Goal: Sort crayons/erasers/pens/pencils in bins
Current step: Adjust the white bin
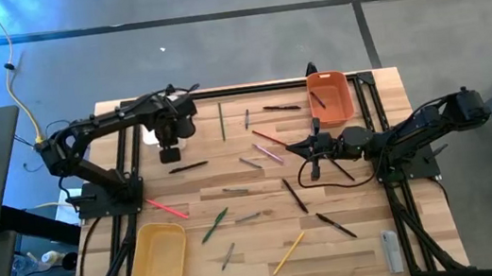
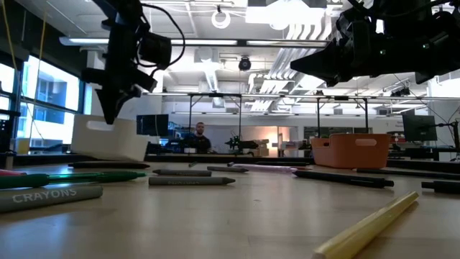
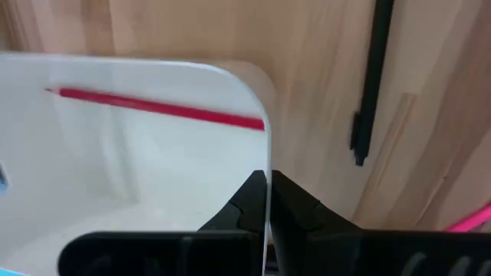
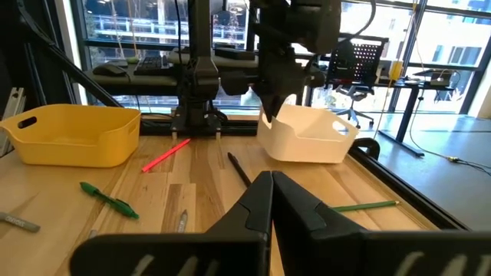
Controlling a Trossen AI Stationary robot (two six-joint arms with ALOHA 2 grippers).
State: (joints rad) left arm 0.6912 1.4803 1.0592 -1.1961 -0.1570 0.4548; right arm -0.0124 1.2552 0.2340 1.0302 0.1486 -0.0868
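My left gripper (image 1: 169,153) is shut on the white bin (image 4: 307,134) at the table's far left. My arm hides most of the bin in the high view. A red pencil (image 3: 161,107) lies inside it. The orange bin (image 1: 329,94) stands at the far right and the yellow bin (image 1: 158,257) at the near left. Several crayons, pens and pencils lie scattered on the wood between them. My right gripper (image 1: 309,145) hangs shut and level above the middle right of the table, holding nothing. My left gripper pinches the white bin's rim (image 3: 268,165) close to a rounded corner, one finger inside the bin and one outside. The fingers come from above, pointing down. In the low view the bin (image 2: 111,138) looks slightly tilted; whether its base touches the table I cannot tell.
A black pen (image 3: 372,77) lies beside the white bin, and a pink stick (image 1: 167,207) nearer the front. A yellow pencil (image 1: 288,253) and a grey flat bar (image 1: 391,250) lie near the front right. Black frame rails run along the table's edges.
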